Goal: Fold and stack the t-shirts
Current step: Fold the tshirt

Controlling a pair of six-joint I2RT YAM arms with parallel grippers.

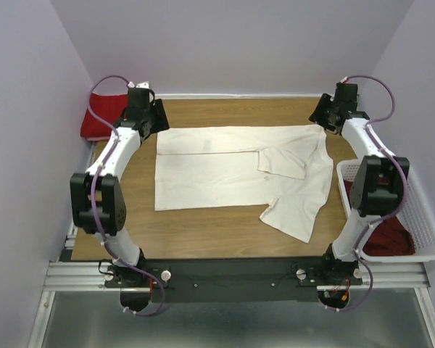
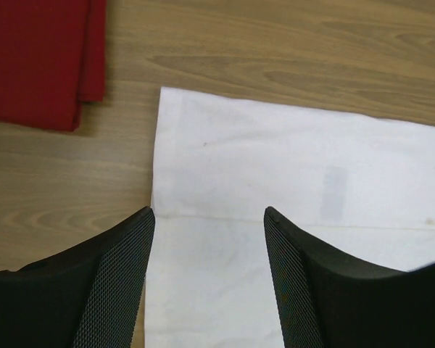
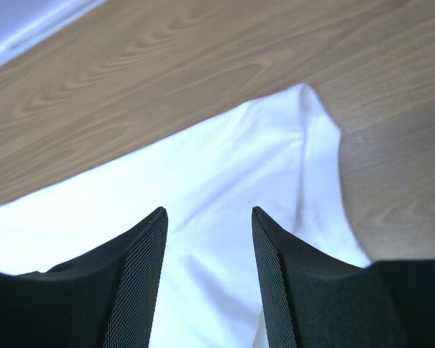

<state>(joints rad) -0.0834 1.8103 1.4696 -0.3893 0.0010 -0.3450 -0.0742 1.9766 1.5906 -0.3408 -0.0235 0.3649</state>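
1. Bare counter in front of the white t-shirt: open passage for either gripper.
2. Folded red shirt: fills the far-left corner, near my left gripper.
3. Basket: blocks the right edge, close against my right arm.
4. Bare counter beyond my right gripper, up to the back wall: free.

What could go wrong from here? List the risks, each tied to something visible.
1. The left jaws stand open over the cream-white t-shirt's far left corner, close to the folded red shirt; a wide sweep might disturb it.
2. The right jaws stand open over the far right corner, where the cloth looks layered; they may pinch only one layer.
3. One sleeve sticks out toward the near edge, so the next fold could end uneven.
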